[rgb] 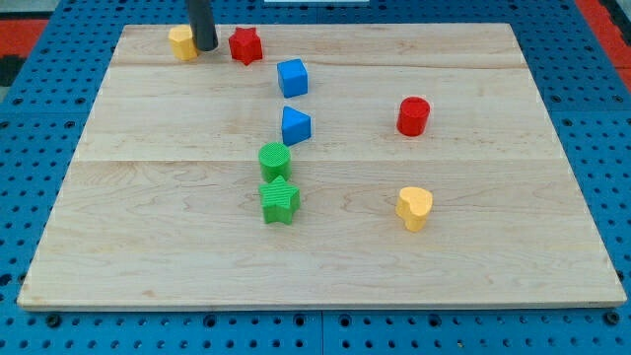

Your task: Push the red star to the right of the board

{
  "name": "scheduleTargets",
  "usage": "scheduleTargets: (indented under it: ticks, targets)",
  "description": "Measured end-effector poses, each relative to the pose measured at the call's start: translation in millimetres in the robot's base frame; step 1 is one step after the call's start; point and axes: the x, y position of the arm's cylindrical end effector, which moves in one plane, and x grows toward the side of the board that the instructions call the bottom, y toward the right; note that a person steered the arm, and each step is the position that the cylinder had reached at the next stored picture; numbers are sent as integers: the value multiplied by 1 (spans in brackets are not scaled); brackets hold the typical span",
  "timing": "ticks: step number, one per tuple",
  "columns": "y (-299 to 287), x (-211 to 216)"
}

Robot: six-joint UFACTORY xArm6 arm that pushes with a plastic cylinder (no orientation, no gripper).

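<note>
Resting near the worktop's (473, 276) top-left corner, our tip (205, 46) sits between the yellow block (181, 42), which it seems to touch, and the red star (245, 45) just beside it. We have no fingers, only the rod. The red cylinder (413, 116) stands well apart toward the right edge.

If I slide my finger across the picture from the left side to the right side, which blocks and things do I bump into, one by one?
Yellow block → my tip → red star → red cylinder. The green and blue blocks overlap in the middle, as do the red cylinder and yellow heart, so I skip them.
</note>
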Motion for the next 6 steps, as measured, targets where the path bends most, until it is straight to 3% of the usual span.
scheduleTargets:
  ticks: [1,4,6]
  targets:
    - [-12,-1]
    - [213,-2]
    - [251,10]
